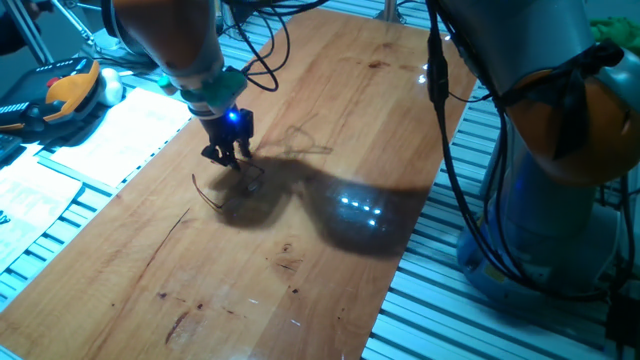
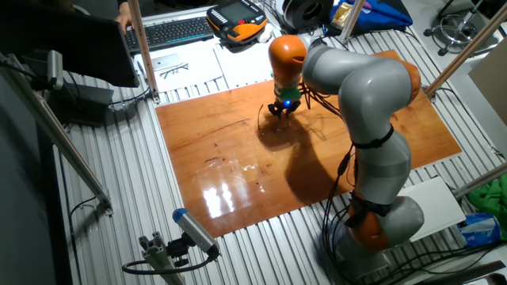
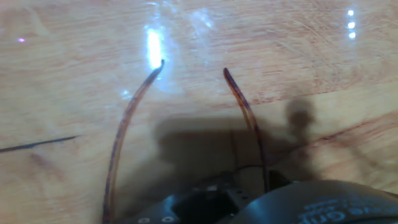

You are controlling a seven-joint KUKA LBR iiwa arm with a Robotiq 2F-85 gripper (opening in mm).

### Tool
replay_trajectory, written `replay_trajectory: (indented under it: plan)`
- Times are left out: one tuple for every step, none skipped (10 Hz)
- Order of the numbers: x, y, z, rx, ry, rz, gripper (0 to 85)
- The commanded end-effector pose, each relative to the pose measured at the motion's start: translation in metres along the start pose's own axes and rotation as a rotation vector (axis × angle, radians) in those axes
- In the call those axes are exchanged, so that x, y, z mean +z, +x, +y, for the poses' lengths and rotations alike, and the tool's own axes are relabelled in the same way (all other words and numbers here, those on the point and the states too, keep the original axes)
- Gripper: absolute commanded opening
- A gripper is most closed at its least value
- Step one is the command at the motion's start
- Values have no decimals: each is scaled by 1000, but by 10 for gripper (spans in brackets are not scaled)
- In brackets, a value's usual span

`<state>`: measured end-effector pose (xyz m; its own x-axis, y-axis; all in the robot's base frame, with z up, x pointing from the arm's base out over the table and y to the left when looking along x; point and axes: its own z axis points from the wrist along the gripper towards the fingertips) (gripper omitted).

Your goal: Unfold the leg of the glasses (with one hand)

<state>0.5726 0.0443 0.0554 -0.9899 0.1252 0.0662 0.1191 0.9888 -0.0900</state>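
I'm looking at a glossy wooden tabletop, honey-coloured, streaked with dark scratches and throwing back lamp glare, set on a ribbed aluminium bench. Beyond the tabletop's far edge in the other fixed view sit a keyboard, an orange-and-black pendant and white paper sheets. The glasses lie on the wood right under the gripper, inside the arm's broad shadow; from one fixed view I only catch a thin curved wire sticking out on the side away from the arm's base. The hand view gives me what the others don't: two slim reddish-brown legs splayed apart, running away from the fingers across the wood. The fingers are partly open; whether they pinch the frame, I can't tell.
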Motion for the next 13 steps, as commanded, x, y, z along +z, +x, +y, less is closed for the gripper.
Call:
replay_trajectory:
  plan:
    - [0, 0, 2, -2, 0, -1, 0]
    - [0, -1, 4, 4, -18, 2, 0]
    - [2, -2, 7, 6, -30, 3, 0]
    - [5, -3, 8, 3, -30, -2, 0]
    - [7, -5, 8, 4, -27, -10, 0]
    - [9, -8, 7, 3, -19, -18, 0]
    - [9, -11, 3, -1, -14, -22, 0]
    - [7, -13, -2, -4, -5, -25, 0]
    - [5, -15, -6, -7, 22, -37, 0]
    - [5, -16, -13, -9, 36, -47, 0]
    - [7, -17, -15, -15, 28, -49, 0]
    - [8, -16, -12, -13, 21, -46, 0]
    - [7, -14, -6, -5, 18, -46, 0]
